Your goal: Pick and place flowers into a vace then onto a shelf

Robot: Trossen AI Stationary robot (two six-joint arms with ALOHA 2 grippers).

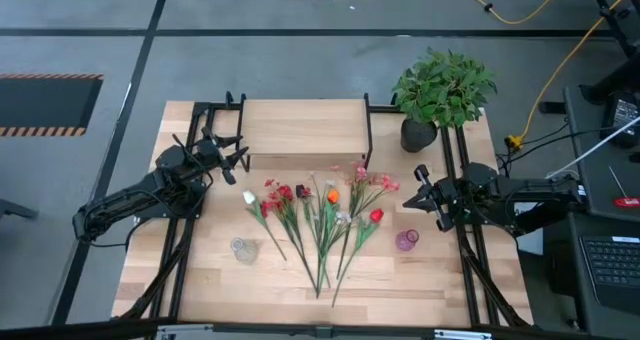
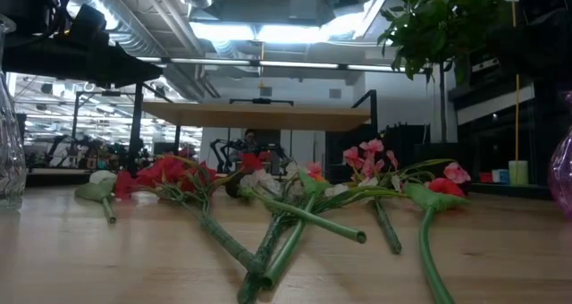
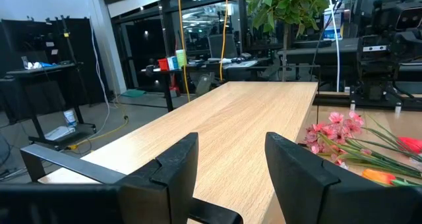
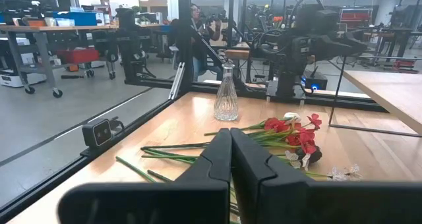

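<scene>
The flowers (image 1: 320, 215) lie flat on the tabletop in a loose fan, with their stems converging toward the near edge; they also show in the low view (image 2: 268, 206) and the right wrist view (image 4: 290, 133). The shelf (image 1: 305, 125) stands at the far edge, a light board on a black frame (image 3: 250, 118). A clear glass vase (image 1: 243, 248) stands upright to the left of the flowers (image 4: 226, 102), and a small purple vase (image 1: 406, 240) to their right. My left gripper (image 1: 234, 158) is open by the shelf's left end (image 3: 231, 165). My right gripper (image 1: 418, 190) is shut, right of the blooms (image 4: 231, 159).
A bushy green plant in a black pot (image 1: 440, 90) stands at the far right corner beside the shelf. Black frame rails run along both sides of the table. Bare wood lies near the front edge, around the stem ends. A person shows far behind in the room (image 4: 196, 20).
</scene>
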